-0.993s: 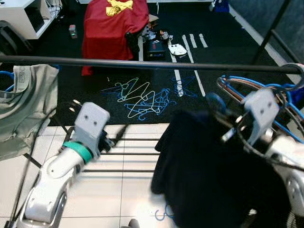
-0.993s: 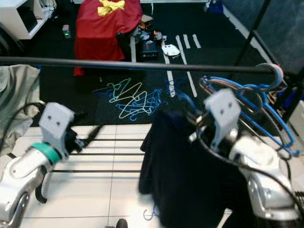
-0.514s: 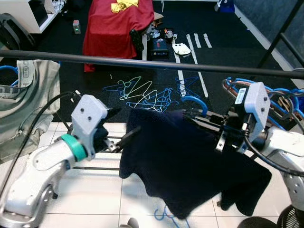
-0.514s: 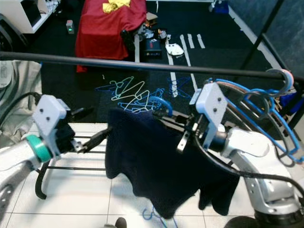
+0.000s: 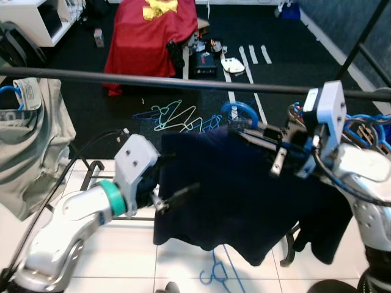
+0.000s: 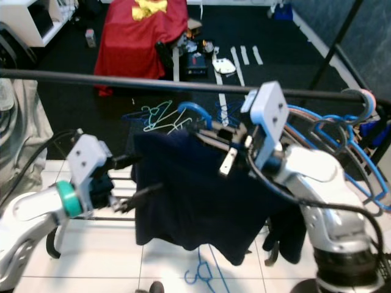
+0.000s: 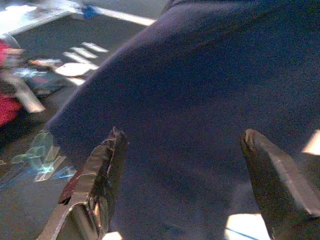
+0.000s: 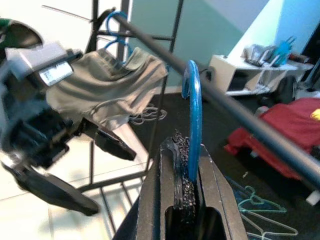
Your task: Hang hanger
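1. Blue hanger [image 5: 239,112]: carries a dark navy garment [image 5: 244,195] and sits just below the black rail [image 5: 183,80], at centre in the head views; its hook curls up near the rail without being over it.
2. Right gripper [image 8: 186,150]: pinched shut on the hanger's hook stem, with the blue hook rising between the two black fingers [image 8: 172,165] toward the rail in the right wrist view. The right arm reaches in from 3 o'clock.
3. Left gripper [image 7: 182,165]: fingers spread apart, pointed at the garment's cloth; the tips lie close against the fabric's left edge, though contact cannot be told. The left arm enters from 8 o'clock.
4. Grey shirt [image 5: 30,146]: hangs from the same rail at 9 o'clock, well apart from the dark garment.
5. Spare blue hangers [image 6: 342,140]: bunched on the rail's far right end, at 3 o'clock.
6. Loose hangers [image 5: 177,117]: heaped on the dark carpet beyond the rail, at 12 o'clock.
7. Red cloth [image 5: 149,27]: draped over something farther back, at 11 o'clock.
8. Another blue hanger [image 5: 217,274]: lies on the white tile floor [image 5: 122,256] at 6 o'clock.
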Motion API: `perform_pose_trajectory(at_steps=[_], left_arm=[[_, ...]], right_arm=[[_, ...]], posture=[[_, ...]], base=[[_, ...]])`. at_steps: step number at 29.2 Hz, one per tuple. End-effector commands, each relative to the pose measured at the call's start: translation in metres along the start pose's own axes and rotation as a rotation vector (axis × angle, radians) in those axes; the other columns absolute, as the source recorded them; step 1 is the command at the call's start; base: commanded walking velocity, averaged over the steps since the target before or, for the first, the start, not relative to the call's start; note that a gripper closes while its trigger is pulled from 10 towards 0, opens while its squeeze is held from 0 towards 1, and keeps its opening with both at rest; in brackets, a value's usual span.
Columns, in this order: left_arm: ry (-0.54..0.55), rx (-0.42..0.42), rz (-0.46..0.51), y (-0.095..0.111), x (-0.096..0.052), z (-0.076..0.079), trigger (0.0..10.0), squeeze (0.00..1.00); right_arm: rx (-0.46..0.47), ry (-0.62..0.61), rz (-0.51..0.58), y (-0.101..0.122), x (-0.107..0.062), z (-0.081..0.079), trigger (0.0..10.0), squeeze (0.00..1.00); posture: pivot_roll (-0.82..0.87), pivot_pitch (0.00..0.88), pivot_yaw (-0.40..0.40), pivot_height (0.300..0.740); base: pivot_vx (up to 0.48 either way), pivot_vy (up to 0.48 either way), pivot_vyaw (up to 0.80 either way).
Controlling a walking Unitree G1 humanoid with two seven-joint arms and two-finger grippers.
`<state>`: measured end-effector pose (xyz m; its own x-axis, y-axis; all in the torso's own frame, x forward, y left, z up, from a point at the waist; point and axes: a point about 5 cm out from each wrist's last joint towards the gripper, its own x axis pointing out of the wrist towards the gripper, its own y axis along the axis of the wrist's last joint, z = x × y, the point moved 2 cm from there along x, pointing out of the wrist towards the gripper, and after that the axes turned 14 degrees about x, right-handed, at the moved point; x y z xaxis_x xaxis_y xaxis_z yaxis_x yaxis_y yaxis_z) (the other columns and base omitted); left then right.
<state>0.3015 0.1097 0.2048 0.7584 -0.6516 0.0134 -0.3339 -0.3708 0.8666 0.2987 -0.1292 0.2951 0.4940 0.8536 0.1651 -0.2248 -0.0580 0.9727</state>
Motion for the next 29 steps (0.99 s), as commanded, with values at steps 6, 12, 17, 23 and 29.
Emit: perform_pose_trajectory(at_steps=[6, 12, 17, 23, 29], left_arm=[[0.073, -0.042, -0.03, -0.011, 0.006, -0.003, 10.0, 1.0], [0.117, -0.038, -0.039, -0.015, 0.009, -0.006, 10.0, 1.0], [0.206, -0.049, -0.035, -0.017, 0.013, -0.018, 10.0, 1.0], [0.316, -0.051, -0.017, -0.012, 0.019, -0.034, 10.0, 0.0], [0.427, 0.035, -0.065, -0.019, 0.022, -0.047, 10.0, 0.0]], right_arm=[[-0.039, -0.001, 0.088, 0.017, 0.009, 0.0, 10.0, 0.0], [-0.043, 0.041, 0.092, 0.021, 0.011, -0.007, 10.0, 0.0], [-0.039, 0.088, 0.077, 0.02, 0.009, -0.016, 10.0, 0.0], [-0.025, 0.135, 0.03, 0.012, 0.003, -0.028, 10.0, 0.0], [-0.03, 0.17, 0.031, 0.014, 0.004, -0.036, 10.0, 0.0]], posture=[[-0.05, 0.005, 0.096, 0.74], [-0.06, 0.003, 0.105, 0.74], [-0.06, 0.004, 0.11, 0.74], [-0.06, 0.007, 0.122, 0.74], [-0.07, 0.008, 0.128, 0.74]], base=[[0.0, 0.0, 0.0], [0.0, 0.0, 0.0], [0.0, 0.0, 0.0], [0.0, 0.0, 0.0], [0.0, 0.0, 0.0]])
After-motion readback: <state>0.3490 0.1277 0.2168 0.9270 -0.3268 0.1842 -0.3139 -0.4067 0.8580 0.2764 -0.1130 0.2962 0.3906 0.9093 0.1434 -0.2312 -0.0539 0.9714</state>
